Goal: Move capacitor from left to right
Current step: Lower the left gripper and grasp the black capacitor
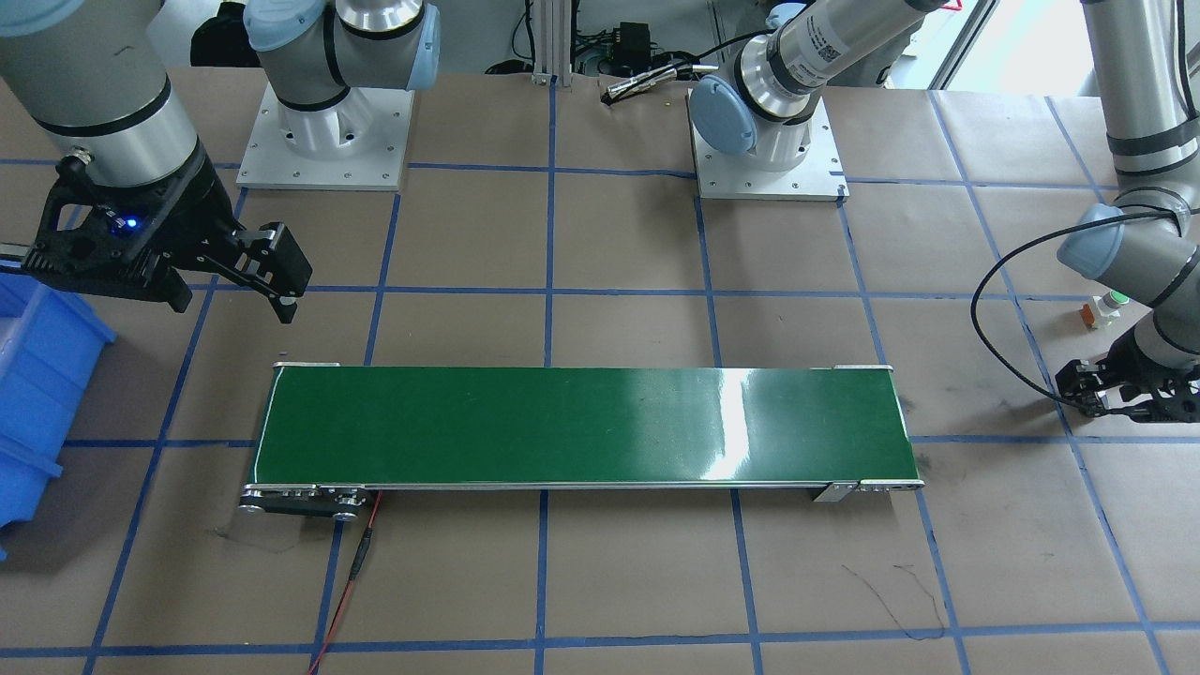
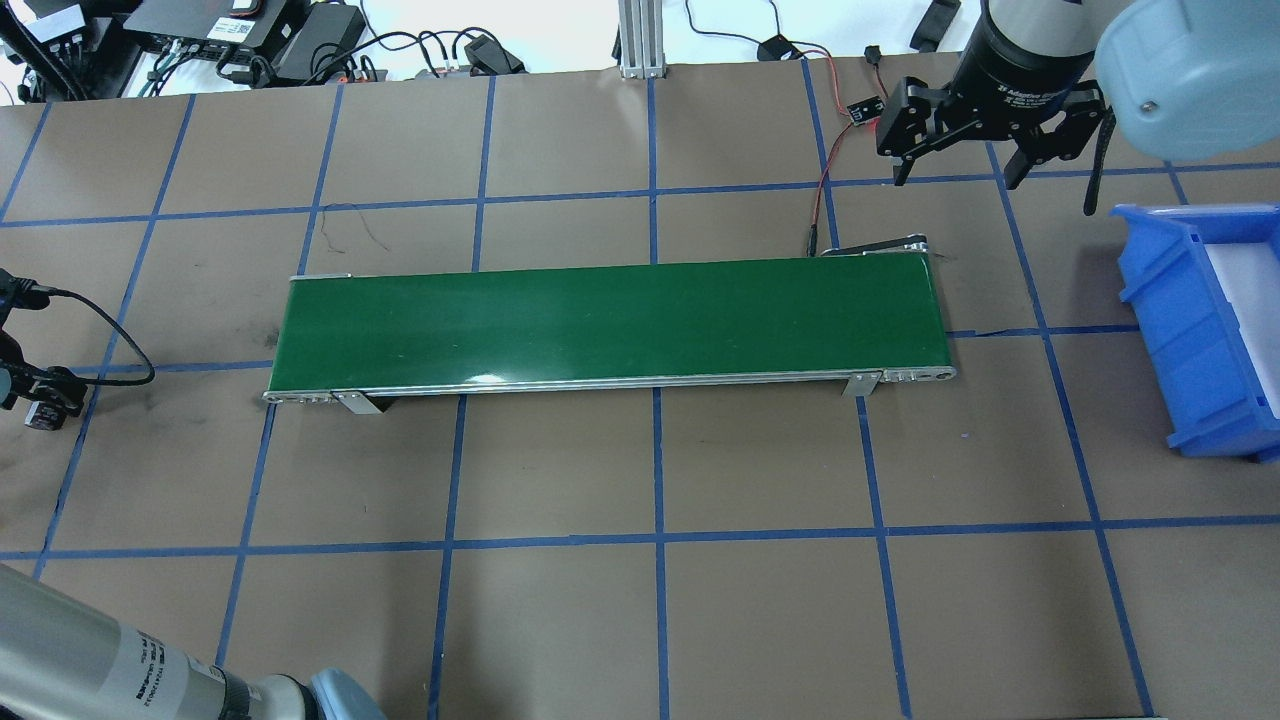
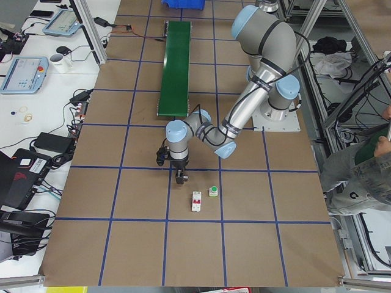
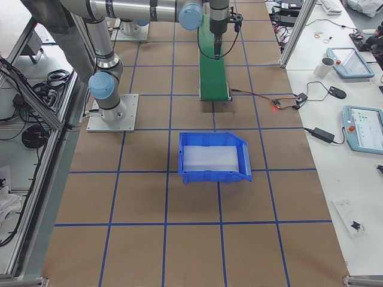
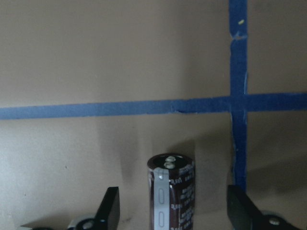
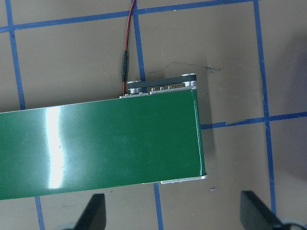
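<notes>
The capacitor [image 5: 171,192], a stubby black cylinder with a silvery top and pale markings, lies on its side on the brown table at the robot's far left. My left gripper [image 5: 173,196] is open and low over the table, one finger on each side of the capacitor, not touching it. It also shows in the overhead view [image 2: 40,400] and the front view [image 1: 1099,401]. My right gripper [image 2: 955,180] is open and empty, hovering above the far right end of the green conveyor belt [image 2: 610,320]. The right wrist view [image 6: 172,196] shows that belt end [image 6: 120,139] below it.
A blue bin [image 2: 1200,330] stands on the table right of the belt. A white block with a red lever [image 3: 196,201] and a green-capped button [image 3: 214,191] lie near the left gripper. A red wire [image 6: 125,57] runs from the belt's right end.
</notes>
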`<state>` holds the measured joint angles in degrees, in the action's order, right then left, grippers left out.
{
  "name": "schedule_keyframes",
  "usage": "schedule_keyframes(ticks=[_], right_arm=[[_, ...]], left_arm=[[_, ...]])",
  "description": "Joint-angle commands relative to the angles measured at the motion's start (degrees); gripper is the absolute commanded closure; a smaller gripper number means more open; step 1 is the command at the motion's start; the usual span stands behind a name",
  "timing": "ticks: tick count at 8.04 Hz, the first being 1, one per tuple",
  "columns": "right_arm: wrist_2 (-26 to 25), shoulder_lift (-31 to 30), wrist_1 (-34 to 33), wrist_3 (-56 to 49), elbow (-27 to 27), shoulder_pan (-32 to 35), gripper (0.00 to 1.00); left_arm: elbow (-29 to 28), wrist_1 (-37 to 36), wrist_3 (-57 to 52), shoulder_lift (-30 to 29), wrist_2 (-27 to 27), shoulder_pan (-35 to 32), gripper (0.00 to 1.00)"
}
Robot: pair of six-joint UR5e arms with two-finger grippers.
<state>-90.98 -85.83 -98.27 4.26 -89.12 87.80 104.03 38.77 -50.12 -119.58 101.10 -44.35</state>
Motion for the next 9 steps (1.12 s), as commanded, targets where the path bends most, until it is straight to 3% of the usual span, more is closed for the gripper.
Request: schedule_keyframes(ticks=[1,4,8,9], right_arm=[[-0.16,0.14,-0.35,-0.65,-0.44,0.00,0.00],[-0.34,0.14,-0.44,-0.31,-0.70,-0.09,0.00],[-0.34,0.05,-0.08,-0.04,-0.88,0.00,0.00],[-0.34,0.05,-0.08,0.05,-0.88,0.00,0.00]], left_arm=[[1.79,-1.33,1.95,-0.13,0.33,0.06,0.22],[1.79,-1.33,1.87,-0.04,1.11,0.06,0.49],[1.88,-1.33,1.87,0.31,3.93,-0.47,0.55],[1.88,-1.24,1.69,0.40,4.28,-0.56,0.73]])
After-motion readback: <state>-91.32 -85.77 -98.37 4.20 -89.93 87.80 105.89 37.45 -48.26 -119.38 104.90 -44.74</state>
